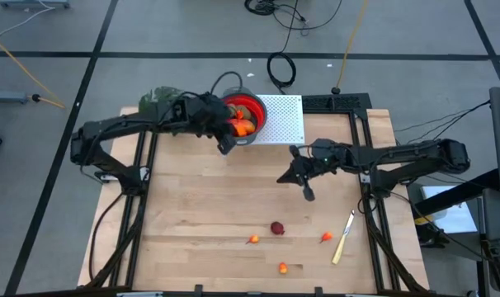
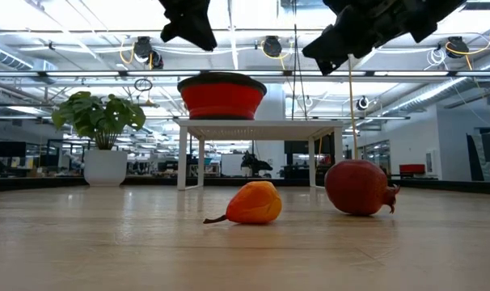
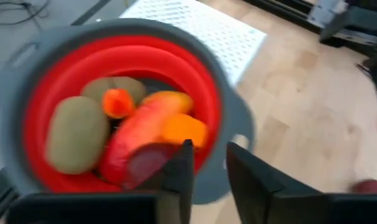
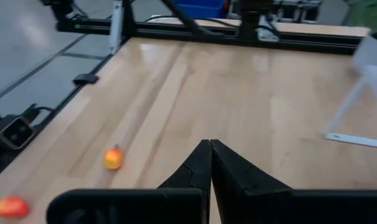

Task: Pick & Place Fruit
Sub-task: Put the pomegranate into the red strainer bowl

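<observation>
A red bowl (image 1: 248,106) with a grey rim (image 3: 238,134) stands on a white perforated stand (image 1: 283,120) at the table's far side. Several fruits lie in it: olive-brown ovals (image 3: 76,134), orange pieces (image 3: 183,129), a long red-orange piece (image 3: 135,134) and a dark red one (image 3: 148,160). My left gripper (image 1: 225,144) hovers over the bowl's near rim, its fingers (image 3: 179,168) slightly apart with nothing between them. My right gripper (image 1: 290,173) hangs shut over the table's middle. On the wood near the front lie a dark red round fruit (image 1: 277,228), two small orange fruits (image 1: 252,240) (image 1: 283,267) and a red bit (image 1: 326,238).
A pale-handled knife (image 1: 342,238) lies at the front right, beside the red bit. A leafy green plant (image 1: 158,101) in a white pot (image 2: 105,167) stands at the far left, behind my left arm. Black frame rails (image 1: 134,206) run along the table's sides.
</observation>
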